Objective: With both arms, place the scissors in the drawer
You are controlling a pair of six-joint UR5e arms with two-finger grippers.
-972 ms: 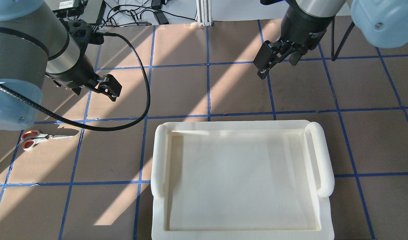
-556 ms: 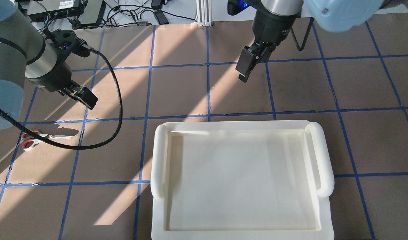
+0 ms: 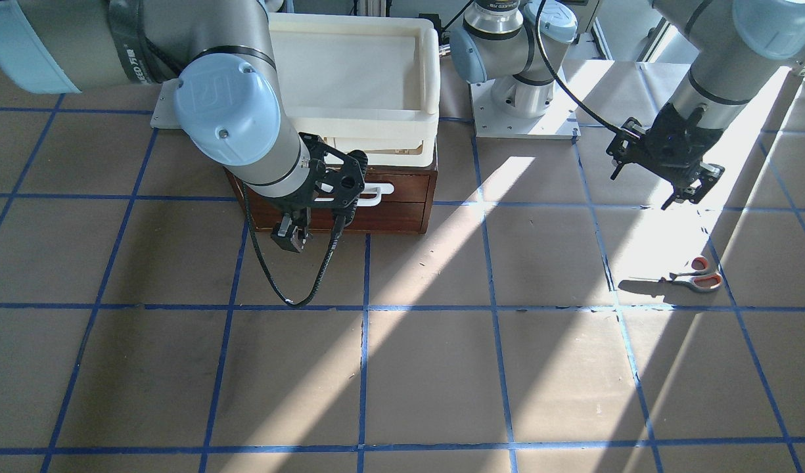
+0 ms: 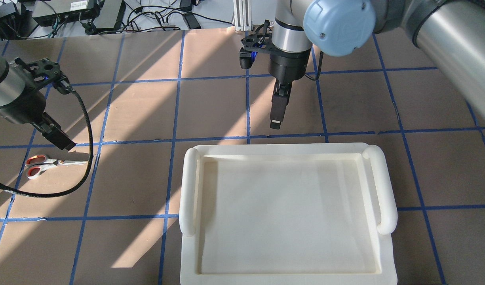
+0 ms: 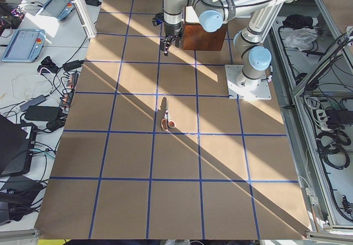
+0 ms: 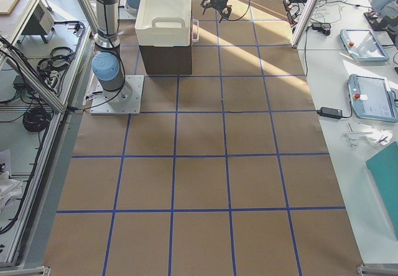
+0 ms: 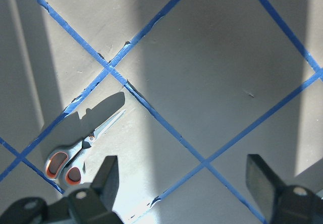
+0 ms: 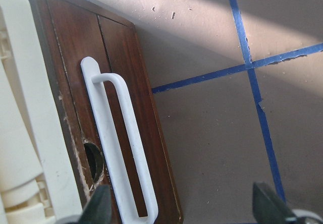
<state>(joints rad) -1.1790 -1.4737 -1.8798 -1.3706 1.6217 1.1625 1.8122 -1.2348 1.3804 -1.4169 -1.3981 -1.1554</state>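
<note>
Since my left gripper (image 4: pixel 66 143) hung wide open, empty, near the scissors (image 4: pixel 52 162), I reckoned centring over their pivot mattered most.

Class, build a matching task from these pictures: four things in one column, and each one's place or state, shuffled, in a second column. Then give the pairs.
1. small grey-handled scissors
2. white plastic tray
3. dark-brown wooden drawer
4. right black pincer

A. open, facing a white bar handle
B. flat on the brown table
C. topmost, above the drawer
D. shut, below the tray

Pairs: 1-B, 2-C, 3-D, 4-A
</note>
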